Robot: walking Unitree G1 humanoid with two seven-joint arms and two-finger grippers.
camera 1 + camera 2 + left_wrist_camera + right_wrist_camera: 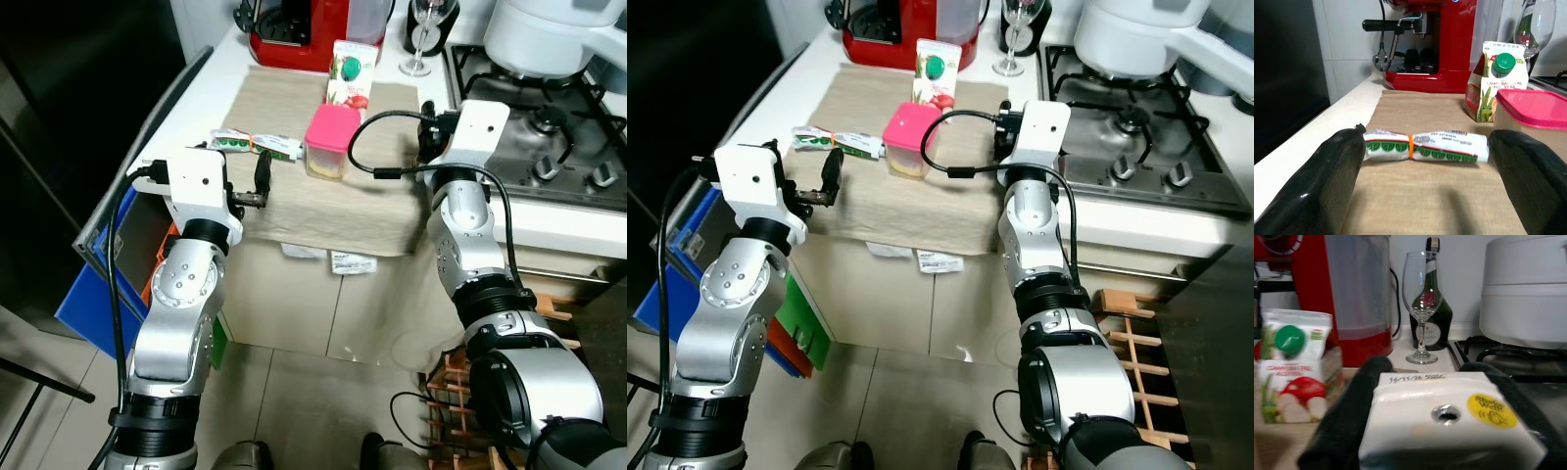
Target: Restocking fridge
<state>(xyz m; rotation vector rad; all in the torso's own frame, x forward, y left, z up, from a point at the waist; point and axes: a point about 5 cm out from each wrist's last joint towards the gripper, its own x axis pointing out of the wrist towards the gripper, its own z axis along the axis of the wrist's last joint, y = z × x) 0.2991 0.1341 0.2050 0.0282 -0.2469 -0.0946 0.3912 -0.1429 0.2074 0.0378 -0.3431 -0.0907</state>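
— Carton (1447, 423), white: where do we see it?
— Pinched between our right gripper (1444, 421) fingers, above the mat's (323, 201) right edge, near the stove (549, 147).
— And our left gripper (1425, 161)?
— Spread wide, holding nothing, facing a rolled packet (1422, 146) on the mat. Beyond sit a pink-lidded box (331, 140) and juice carton (351, 73).

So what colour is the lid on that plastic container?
Pink; the lid shows best in the left eye view.

The white carton (1447, 423) between the right gripper's fingers bears a printed stamp reading roughly "16/11/26" and a yellow round sticker reading "Shake Well". The juice carton (1490, 81) beyond the left gripper reads "ALOE VERA". Other print is illegible.
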